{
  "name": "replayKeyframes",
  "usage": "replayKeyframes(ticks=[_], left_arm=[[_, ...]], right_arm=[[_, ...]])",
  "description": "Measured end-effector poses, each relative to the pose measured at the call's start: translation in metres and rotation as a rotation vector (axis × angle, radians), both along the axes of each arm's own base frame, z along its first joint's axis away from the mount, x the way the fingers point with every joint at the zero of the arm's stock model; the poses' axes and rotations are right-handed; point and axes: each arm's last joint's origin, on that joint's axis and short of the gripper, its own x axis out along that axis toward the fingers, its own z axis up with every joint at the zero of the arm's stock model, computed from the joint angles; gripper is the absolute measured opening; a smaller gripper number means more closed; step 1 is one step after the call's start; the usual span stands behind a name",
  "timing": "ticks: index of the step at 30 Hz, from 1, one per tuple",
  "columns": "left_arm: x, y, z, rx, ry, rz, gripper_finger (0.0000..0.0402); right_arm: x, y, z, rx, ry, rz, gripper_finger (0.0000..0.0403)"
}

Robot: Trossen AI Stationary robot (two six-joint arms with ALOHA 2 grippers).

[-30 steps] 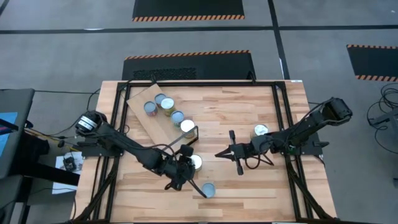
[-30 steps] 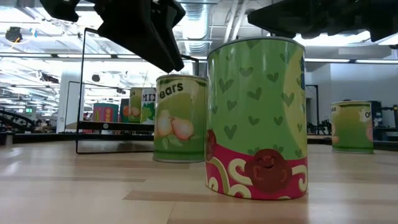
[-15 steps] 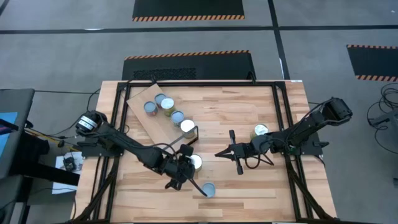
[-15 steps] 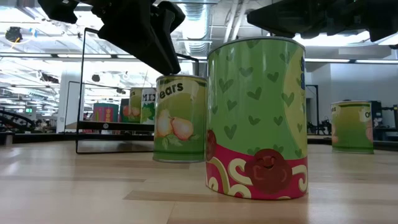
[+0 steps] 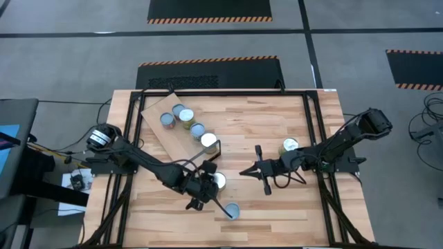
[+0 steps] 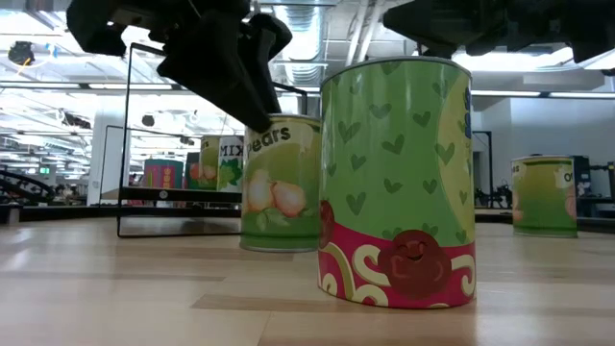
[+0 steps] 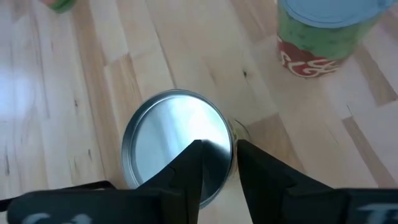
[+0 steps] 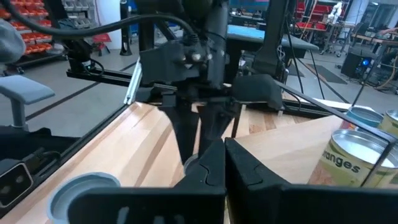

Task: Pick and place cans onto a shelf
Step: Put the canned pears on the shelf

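The left gripper (image 5: pixel 205 188) is hanging over the front middle of the wooden table (image 5: pixel 277 124), just above a pears can (image 6: pixel 280 183) that is standing upright there. In the left wrist view its two dark fingers (image 7: pixel 186 177) are standing a little apart, one over the shiny lid of this can (image 7: pixel 177 146) and one just past its rim; I cannot tell if they are pressing the wall of the can.

A green and red can (image 5: pixel 231 210) is standing near it, closer to the front edge. Five more cans (image 5: pixel 185 120) are sitting in a row on the plywood shelf (image 5: pixel 158 135), which is lying at an angle on the back left part of the table.

The right gripper (image 5: pixel 246 171) is waiting above the table middle with its fingers together, holding nothing. One can (image 5: pixel 290 145) is standing alone on the right side, beside the right arm.
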Motion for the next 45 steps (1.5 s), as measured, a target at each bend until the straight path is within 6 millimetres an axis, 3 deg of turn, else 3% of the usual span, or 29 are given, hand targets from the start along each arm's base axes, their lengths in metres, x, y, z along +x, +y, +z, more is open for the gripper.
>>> replayKeyframes(ticks=[4,9,20,29,33,45], left_arm=[[0.001,0.001,0.000,0.004,-0.003,-0.007,0.0067],[0.002,0.005,0.000,0.021,0.006,-0.016,0.0009],[0.003,0.007,0.009,0.055,0.032,-0.065,0.0000],[0.004,-0.009,0.061,0.087,-0.015,-0.180,0.0000],[-0.007,-0.012,0.090,0.105,-0.037,-0.191,0.0000],[-0.097,0.009,0.190,0.085,-0.326,-0.122,0.0000]], right_arm=[[0.000,0.000,0.000,0.001,-0.005,0.000,0.0011],[0.000,0.000,0.000,0.001,-0.004,0.000,0.0011],[0.000,0.000,0.000,0.000,-0.001,0.000,0.0011],[0.000,0.000,-0.001,0.000,0.013,0.000,0.0011],[0.000,0.000,-0.002,0.004,0.024,0.001,0.0011],[-0.001,0.003,-0.002,0.000,0.026,0.012,0.0011]])
